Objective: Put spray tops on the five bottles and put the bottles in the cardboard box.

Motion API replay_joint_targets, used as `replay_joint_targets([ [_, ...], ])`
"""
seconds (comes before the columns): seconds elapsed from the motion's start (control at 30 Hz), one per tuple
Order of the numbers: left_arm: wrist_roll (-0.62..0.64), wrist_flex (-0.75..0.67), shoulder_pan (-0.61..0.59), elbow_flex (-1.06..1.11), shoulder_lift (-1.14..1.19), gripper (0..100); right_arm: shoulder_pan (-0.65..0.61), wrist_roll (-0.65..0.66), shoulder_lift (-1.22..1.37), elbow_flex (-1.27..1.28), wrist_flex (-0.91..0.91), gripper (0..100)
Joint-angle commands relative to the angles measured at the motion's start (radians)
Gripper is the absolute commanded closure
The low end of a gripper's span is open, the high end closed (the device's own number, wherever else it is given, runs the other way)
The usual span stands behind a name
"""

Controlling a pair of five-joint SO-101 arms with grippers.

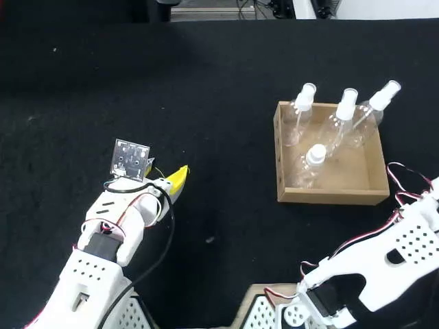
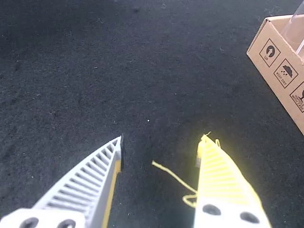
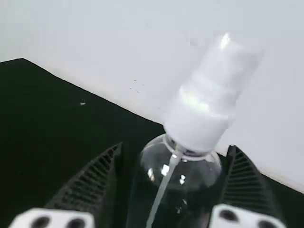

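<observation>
On the black table [image 1: 206, 103] the cardboard box [image 1: 333, 197] holds four capped bottles [image 1: 312, 164]. The left gripper [image 2: 161, 138] hovers well apart from it, jaws spread — empty. The right gripper [image 3: 174, 148] is closing on a fifth bottle [image 3: 180, 190] — spray top [image 3: 209, 109] on.

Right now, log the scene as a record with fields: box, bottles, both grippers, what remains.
cardboard box: on the black table, right half of the high view
bottles in box: four, each with a spray top on
fifth bottle: between the right gripper's black fingers, its spray top on
right gripper: closing on the fifth bottle
left gripper: fingers open, empty, over bare table, apart from the box
remaining: fifth bottle not yet in the box
</observation>
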Motion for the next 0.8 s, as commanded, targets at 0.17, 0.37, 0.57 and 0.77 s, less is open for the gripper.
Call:
replay_joint_targets([
  [0.17,0.003,-0.026,0.005,-0.005,-0.015,76,0.006,0.003,-0.085,-0.068,-0.006,95.6],
  [0.37,0.002,-0.026,0.005,-0.005,-0.015,76,0.015,0.002,-0.096,-0.068,-0.002,98.7],
  [0.57,0.002,-0.026,0.005,-0.007,-0.015,76,0.023,-0.015,-0.278,0.031,0.106,98.7],
  [0.77,0.000,-0.026,0.004,-0.005,-0.015,76,0.021,-0.098,-0.535,0.166,0.241,98.6],
])
